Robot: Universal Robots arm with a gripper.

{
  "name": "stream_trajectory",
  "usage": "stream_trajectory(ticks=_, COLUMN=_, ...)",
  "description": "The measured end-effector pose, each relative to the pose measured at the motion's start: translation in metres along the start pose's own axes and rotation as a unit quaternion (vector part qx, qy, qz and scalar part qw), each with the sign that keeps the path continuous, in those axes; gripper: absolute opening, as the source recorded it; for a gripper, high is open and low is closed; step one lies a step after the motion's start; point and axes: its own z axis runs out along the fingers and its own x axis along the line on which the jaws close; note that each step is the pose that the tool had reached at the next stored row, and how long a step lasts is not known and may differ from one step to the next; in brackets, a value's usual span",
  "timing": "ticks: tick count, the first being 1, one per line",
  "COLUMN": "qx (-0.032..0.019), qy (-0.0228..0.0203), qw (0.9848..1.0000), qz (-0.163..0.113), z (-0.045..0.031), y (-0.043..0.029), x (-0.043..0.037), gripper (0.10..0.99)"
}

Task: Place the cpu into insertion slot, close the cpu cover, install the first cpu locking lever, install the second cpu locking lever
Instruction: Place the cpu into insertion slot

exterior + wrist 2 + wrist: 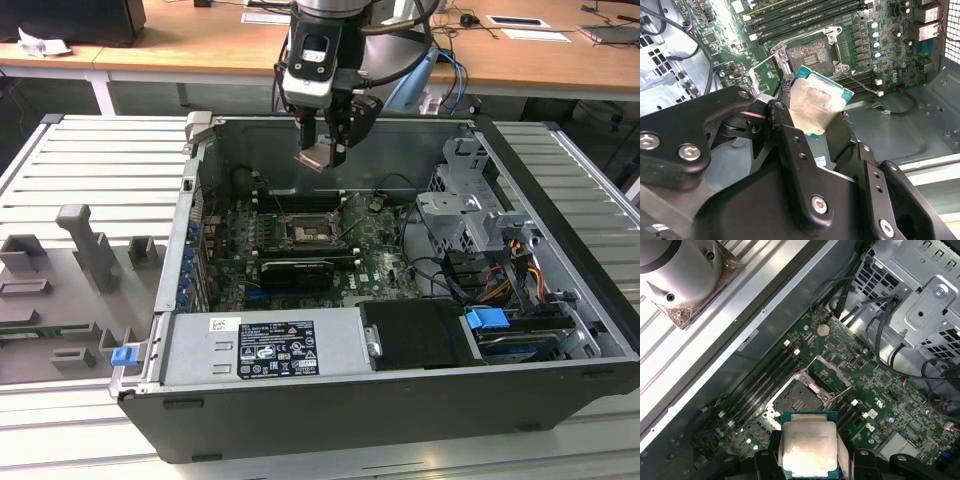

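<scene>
My gripper [322,152] hangs above the open computer case, shut on the cpu [315,158]. The cpu [815,105] is a flat silver-topped square chip with a green edge, held tilted between the black fingers [790,145]. Below it on the green board lies the insertion slot [305,232], a square black socket with its dark pin field exposed [797,399] [812,52]. The cpu cover [826,371], a thin silver frame, stands swung up at the socket's edge. In the first wrist view the cpu [807,445] sits apart from the socket, well above the board.
Long black memory slots [765,382] flank the socket. A black card [295,270] lies just in front of it. A grey power supply [270,345] and a metal drive cage [470,215] with cables crowd the case. Grey fixtures [95,250] stand on the ribbed table.
</scene>
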Motion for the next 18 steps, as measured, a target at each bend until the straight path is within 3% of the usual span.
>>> stream_trajectory(ticks=18, qx=-0.0003, qy=-0.0019, qw=0.9997, qz=0.023, z=0.0034, y=-0.0003, x=-0.0001, gripper=0.525)
